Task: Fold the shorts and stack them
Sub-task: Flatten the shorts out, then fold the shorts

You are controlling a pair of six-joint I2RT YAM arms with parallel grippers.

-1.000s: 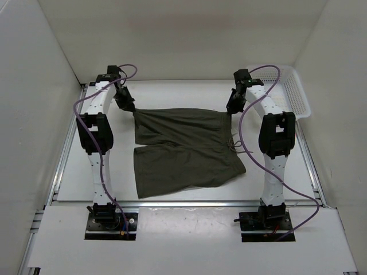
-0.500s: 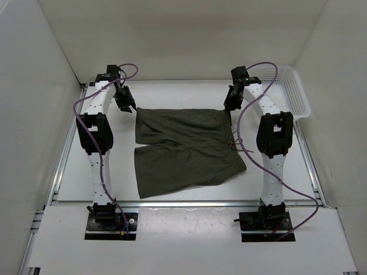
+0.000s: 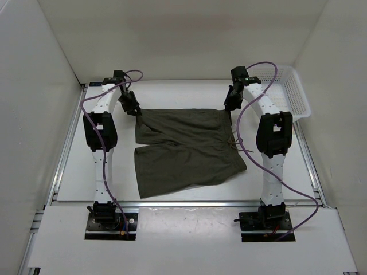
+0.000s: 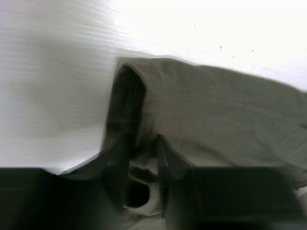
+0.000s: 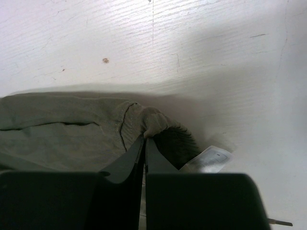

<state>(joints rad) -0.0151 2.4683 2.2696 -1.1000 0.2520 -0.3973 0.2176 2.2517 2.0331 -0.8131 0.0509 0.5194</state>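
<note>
Your shorts (image 3: 183,149) lie spread flat across the middle of the table (image 3: 74,172). The waistband is toward the table's right side and the legs toward its left, with the drawstring (image 3: 234,143) trailing off the waistband. Your left gripper (image 3: 136,112) sits toward the table's far left, fingers narrowed onto the far leg-hem corner with cloth bunched between them. Your right gripper (image 3: 228,107) sits toward the table's far right, fingers pressed almost together on the far waistband corner. A white label (image 5: 211,158) shows just beside that pinch.
</note>
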